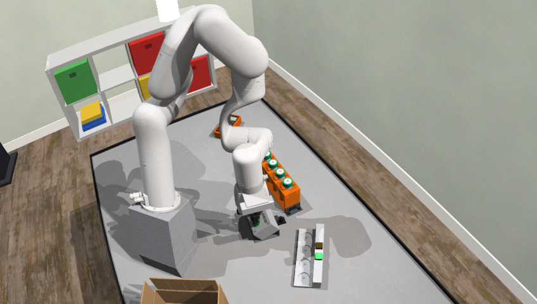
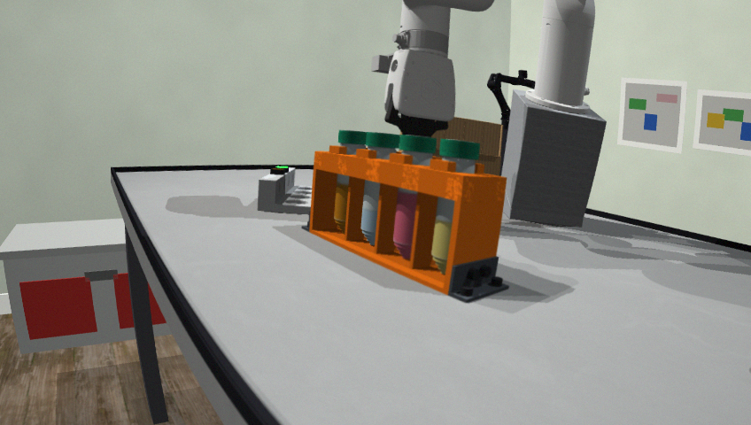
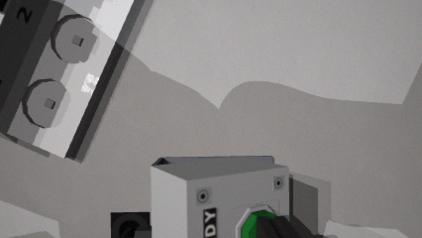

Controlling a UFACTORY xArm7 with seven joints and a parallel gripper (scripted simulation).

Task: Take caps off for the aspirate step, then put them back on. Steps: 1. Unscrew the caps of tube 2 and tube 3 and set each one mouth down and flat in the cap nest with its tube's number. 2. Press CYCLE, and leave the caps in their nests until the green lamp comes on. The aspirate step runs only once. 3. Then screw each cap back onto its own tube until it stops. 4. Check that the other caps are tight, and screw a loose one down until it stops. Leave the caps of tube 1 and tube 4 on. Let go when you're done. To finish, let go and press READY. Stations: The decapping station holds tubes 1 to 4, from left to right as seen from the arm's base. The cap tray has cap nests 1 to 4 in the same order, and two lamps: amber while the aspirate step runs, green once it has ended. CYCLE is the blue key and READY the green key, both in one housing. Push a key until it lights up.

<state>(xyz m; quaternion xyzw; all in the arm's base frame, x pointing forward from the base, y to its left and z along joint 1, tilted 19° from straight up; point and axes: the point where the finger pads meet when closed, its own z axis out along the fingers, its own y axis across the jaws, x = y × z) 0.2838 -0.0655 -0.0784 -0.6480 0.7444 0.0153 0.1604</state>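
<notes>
READY key [image 3: 256, 222] sits under the fully closed, empty tool [image 3: 275, 229], decapping station [image 1: 283, 190] just beside

On the tabletop [image 1: 377, 240] we find the decapping station [image 1: 288, 194] to the right of the arm's pedestal [image 1: 161, 233], all four caps [image 2: 416, 142] on its tubes. The key housing [image 1: 263, 227] sits just in front of the station, under the gripper [image 3: 277, 229], whose closed jaws touch the READY key [image 3: 250, 223]. The cap tray [image 1: 306, 259] lies farther forward, apart from the housing. Behind the tabletop stands a shelf unit [image 1: 52, 64].
</notes>
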